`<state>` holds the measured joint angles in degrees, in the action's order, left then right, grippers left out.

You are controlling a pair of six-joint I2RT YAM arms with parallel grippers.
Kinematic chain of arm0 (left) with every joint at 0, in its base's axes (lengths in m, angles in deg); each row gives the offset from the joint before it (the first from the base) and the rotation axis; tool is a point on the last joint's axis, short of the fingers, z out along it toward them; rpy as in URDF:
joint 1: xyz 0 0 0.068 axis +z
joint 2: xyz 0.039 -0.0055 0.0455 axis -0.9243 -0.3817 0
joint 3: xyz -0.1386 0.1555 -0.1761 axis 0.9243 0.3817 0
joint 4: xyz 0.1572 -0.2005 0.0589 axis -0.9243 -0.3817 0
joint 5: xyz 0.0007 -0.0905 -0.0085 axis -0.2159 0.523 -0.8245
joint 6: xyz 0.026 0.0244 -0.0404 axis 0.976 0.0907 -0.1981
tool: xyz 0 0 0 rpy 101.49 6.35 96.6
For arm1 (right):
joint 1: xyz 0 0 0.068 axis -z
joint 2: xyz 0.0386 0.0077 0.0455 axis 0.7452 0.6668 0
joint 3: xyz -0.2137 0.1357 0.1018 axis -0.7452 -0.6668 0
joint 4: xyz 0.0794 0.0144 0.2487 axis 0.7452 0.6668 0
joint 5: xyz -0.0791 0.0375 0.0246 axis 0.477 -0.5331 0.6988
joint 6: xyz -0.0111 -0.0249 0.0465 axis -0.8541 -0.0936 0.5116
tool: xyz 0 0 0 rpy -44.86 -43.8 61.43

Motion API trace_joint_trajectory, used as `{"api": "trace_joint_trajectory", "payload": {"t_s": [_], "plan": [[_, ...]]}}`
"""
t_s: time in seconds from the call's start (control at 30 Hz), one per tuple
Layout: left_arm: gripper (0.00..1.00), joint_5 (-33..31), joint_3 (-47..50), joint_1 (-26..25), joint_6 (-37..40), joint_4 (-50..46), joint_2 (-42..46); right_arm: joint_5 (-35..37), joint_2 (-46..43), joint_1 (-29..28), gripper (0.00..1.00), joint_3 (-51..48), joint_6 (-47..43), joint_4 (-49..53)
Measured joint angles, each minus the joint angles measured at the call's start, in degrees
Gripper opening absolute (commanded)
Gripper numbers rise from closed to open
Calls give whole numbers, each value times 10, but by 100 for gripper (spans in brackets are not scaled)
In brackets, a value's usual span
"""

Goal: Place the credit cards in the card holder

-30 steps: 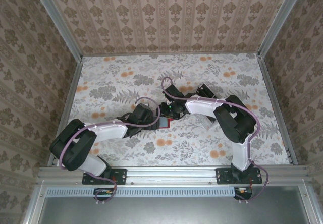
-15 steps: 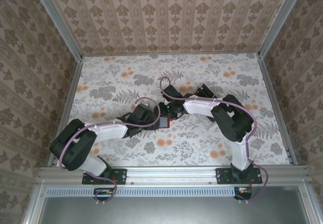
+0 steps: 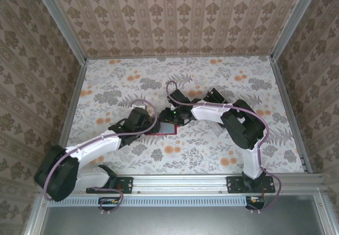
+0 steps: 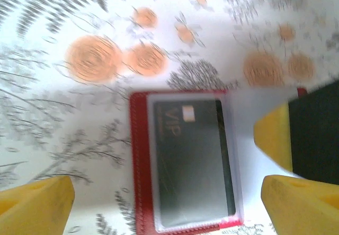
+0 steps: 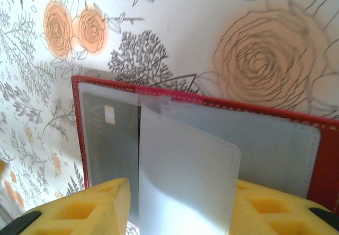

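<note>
Currently one credit card (image 4: pixel 193 161) is loaded; right gripper (image 5: pixel 180 206) straddles the card holder's clear sleeve (image 5: pixel 185 161); left gripper (image 4: pixel 167 206), spread above it, should fetch another

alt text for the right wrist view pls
An open red card holder lies on the floral table, a dark credit card tucked in one sleeve. A clear sleeve flap stands up between the right pincer's yellow fingers.

Left wrist view blurred; card holder (image 4: pixel 140 161) cut by bottom edge, right part behind a yellow finger (image 4: pixel 275 134); from above mostly under the arms (image 3: pixel 209 110); card (image 4: pixel 193 161) lettering smeared
</note>
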<state>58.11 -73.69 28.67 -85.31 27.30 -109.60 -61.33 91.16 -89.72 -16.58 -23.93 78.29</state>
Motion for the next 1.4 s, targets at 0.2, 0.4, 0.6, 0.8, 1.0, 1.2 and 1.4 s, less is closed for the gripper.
{"api": "trace_joint_trajectory", "payload": {"t_s": [0.2, 0.4, 0.6, 0.8, 1.0, 1.2, 1.4], "plan": [[100, -4, 1, 45, -4, -31, 50, 0, 2, -28, 50, 51, 0, 24], [100, -2, 19, 69, -6, -42, 74, 2, 28, -39, 50, 102, -2, 52], [100, 7, 31, 82, -6, -51, 77, 2, 79, -49, 50, 143, -1, 66], [100, 18, 31, 82, -6, -59, 95, -2, 107, -54, 50, 167, 2, 63], [100, 22, 31, 83, -6, -67, 102, -2, 103, -52, 50, 167, 2, 63], [100, 24, 31, 84, -6, -68, 94, -2, 28, -30, 50, 123, -5, 59], [100, 37, 25, 90, -3, -62, 28, 18, -95, 36, 50, 94, -68, 93]]}}
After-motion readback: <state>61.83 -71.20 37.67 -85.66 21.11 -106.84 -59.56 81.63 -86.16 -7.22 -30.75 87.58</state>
